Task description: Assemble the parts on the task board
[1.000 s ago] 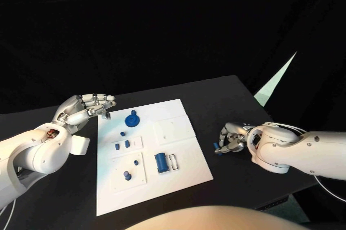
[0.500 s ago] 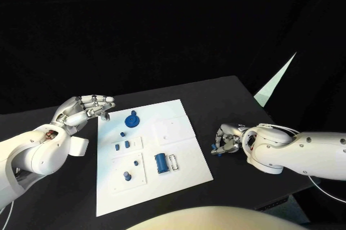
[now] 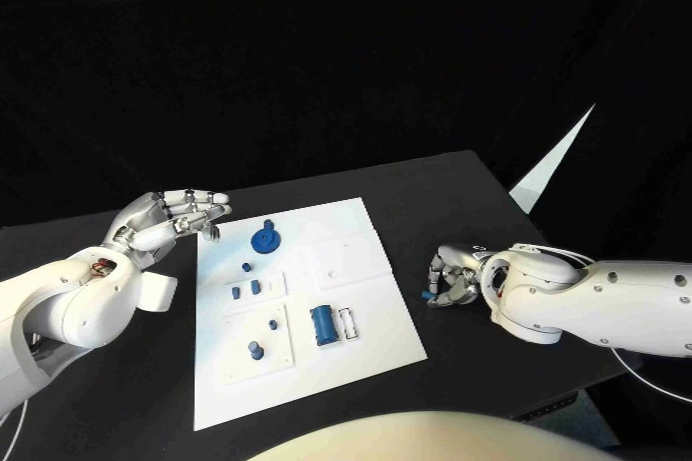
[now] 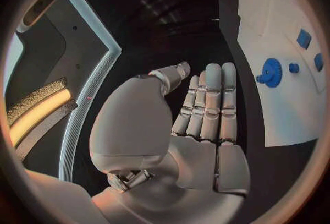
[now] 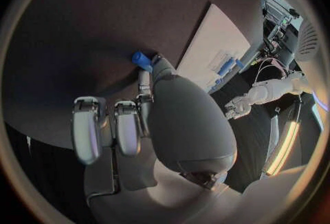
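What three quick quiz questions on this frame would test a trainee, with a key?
1. True or false: the right hand pinches a small blue part off the task board.
2. Which hand hovers open beside the board's far corner? A) left hand B) right hand
3. Fill in: the blue gear lies on the ____.

Key: 1 true; 2 A; 3 task board.
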{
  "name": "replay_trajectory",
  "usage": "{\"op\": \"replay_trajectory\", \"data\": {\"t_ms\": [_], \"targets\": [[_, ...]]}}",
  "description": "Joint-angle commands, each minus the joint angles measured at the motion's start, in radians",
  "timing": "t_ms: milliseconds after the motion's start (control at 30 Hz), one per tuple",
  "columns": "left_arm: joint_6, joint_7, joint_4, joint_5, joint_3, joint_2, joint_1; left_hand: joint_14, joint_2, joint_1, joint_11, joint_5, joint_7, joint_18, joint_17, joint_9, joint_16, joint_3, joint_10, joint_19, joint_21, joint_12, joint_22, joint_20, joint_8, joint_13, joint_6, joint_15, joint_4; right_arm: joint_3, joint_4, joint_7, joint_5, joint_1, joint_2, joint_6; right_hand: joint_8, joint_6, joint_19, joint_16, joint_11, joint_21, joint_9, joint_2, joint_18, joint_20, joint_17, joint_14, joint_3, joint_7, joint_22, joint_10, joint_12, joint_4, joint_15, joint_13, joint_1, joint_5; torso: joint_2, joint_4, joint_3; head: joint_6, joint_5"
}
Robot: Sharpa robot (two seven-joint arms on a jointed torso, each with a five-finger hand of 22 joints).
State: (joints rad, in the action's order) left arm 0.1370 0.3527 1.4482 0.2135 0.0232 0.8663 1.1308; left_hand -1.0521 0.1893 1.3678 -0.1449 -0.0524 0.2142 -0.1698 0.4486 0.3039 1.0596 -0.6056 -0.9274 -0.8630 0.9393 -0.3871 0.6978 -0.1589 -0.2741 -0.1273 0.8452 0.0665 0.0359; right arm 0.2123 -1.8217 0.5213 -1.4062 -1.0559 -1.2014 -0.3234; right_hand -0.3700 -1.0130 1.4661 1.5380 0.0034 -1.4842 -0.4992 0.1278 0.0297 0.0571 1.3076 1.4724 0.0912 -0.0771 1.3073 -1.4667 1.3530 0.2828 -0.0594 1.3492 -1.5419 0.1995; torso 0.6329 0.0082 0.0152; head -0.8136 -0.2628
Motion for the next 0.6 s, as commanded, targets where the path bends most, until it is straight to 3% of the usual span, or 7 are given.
{"op": "replay_trajectory", "data": {"t_ms": [33,167,267,367,467,600], "targets": [[-0.021,-0.001,0.003,0.003,-0.001,-0.001,0.000,0.007,-0.001,0.007,-0.002,-0.006,0.000,-0.015,-0.001,0.001,0.000,0.000,0.006,-0.003,-0.006,-0.005,-0.002,-0.006,0.001,-0.001,-0.009,0.001,-0.004,0.013,0.011,0.031,-0.032,0.015,0.003,0.083,0.008,-0.010,0.070,0.004,-0.001,-0.002,0.033,-0.040,-0.012,-0.007,0.201,0.084,0.030,-0.002,0.241,-0.009,0.005,-0.004,-0.001,0.101,-0.060,0.004,0.000,-0.0007,0.0001,0.004,0.002],[-0.021,-0.002,0.004,0.004,-0.001,0.000,0.000,0.007,-0.001,0.008,-0.002,-0.006,0.000,-0.015,-0.001,0.001,0.000,-0.001,0.007,-0.003,-0.006,-0.006,-0.002,-0.006,0.001,-0.001,-0.009,0.001,-0.005,0.013,0.004,0.034,-0.028,0.015,0.004,0.059,0.009,-0.017,0.070,0.004,-0.004,-0.003,0.031,-0.029,-0.012,-0.008,0.202,0.085,0.073,0.001,0.241,-0.010,0.005,0.004,-0.002,0.101,-0.039,0.015,0.000,0.0000,-0.0001,0.008,0.004],[-0.021,-0.003,0.004,0.005,-0.001,0.001,0.000,0.008,-0.002,0.008,-0.002,-0.006,0.000,-0.015,-0.001,0.001,-0.001,-0.001,0.007,-0.003,-0.007,-0.006,-0.002,-0.006,0.001,-0.001,-0.009,0.001,-0.005,0.012,-0.006,0.032,-0.012,0.015,0.002,0.029,0.008,-0.019,0.072,0.004,-0.007,-0.007,0.025,-0.014,-0.013,-0.010,0.203,0.085,0.127,0.005,0.242,-0.013,0.007,0.005,-0.005,0.102,0.010,0.056,0.000,0.0000,-0.0003,0.010,0.004],[-0.021,-0.003,0.003,0.005,0.000,0.001,0.000,0.008,-0.002,0.008,-0.002,-0.006,0.000,-0.015,-0.001,0.001,-0.001,-0.001,0.007,-0.003,-0.007,-0.006,-0.002,-0.006,0.001,-0.001,-0.009,0.001,-0.005,0.012,-0.022,0.025,0.012,0.012,-0.004,-0.008,0.003,-0.014,0.074,0.005,-0.009,-0.011,0.014,-0.005,-0.014,-0.012,0.204,0.085,0.193,0.008,0.243,-0.017,0.007,0.004,-0.007,0.103,0.070,0.102,0.000,-0.0003,-0.0002,0.020,-0.005],[-0.021,-0.002,0.002,0.005,0.000,-0.001,0.000,0.008,-0.002,0.008,-0.002,-0.006,0.000,-0.015,-0.001,0.001,-0.001,-0.001,0.007,-0.003,-0.007,-0.006,-0.002,-0.006,0.001,-0.001,-0.009,0.001,-0.005,0.012,-0.037,0.018,0.041,-0.004,-0.010,-0.036,-0.005,-0.013,0.077,0.006,-0.011,-0.018,0.003,0.010,-0.015,-0.014,0.207,0.086,0.244,0.010,0.245,-0.020,0.011,-0.001,-0.009,0.105,0.098,0.120,0.000,0.0005,0.0004,0.037,-0.012],[-0.021,-0.002,-0.001,0.006,0.000,-0.003,0.000,0.009,-0.002,0.010,-0.002,-0.006,0.001,-0.015,-0.002,0.001,-0.002,-0.001,0.007,-0.003,-0.007,-0.006,-0.002,-0.006,0.001,-0.001,-0.010,0.001,-0.006,0.011,-0.057,0.012,0.096,-0.032,-0.018,-0.061,-0.013,-0.014,0.081,0.009,-0.013,-0.028,-0.008,0.021,-0.017,-0.015,0.213,0.087,0.282,0.012,0.247,-0.026,0.022,-0.004,-0.011,0.112,0.120,0.127,0.000,0.0008,0.0010,0.042,-0.013]]}}
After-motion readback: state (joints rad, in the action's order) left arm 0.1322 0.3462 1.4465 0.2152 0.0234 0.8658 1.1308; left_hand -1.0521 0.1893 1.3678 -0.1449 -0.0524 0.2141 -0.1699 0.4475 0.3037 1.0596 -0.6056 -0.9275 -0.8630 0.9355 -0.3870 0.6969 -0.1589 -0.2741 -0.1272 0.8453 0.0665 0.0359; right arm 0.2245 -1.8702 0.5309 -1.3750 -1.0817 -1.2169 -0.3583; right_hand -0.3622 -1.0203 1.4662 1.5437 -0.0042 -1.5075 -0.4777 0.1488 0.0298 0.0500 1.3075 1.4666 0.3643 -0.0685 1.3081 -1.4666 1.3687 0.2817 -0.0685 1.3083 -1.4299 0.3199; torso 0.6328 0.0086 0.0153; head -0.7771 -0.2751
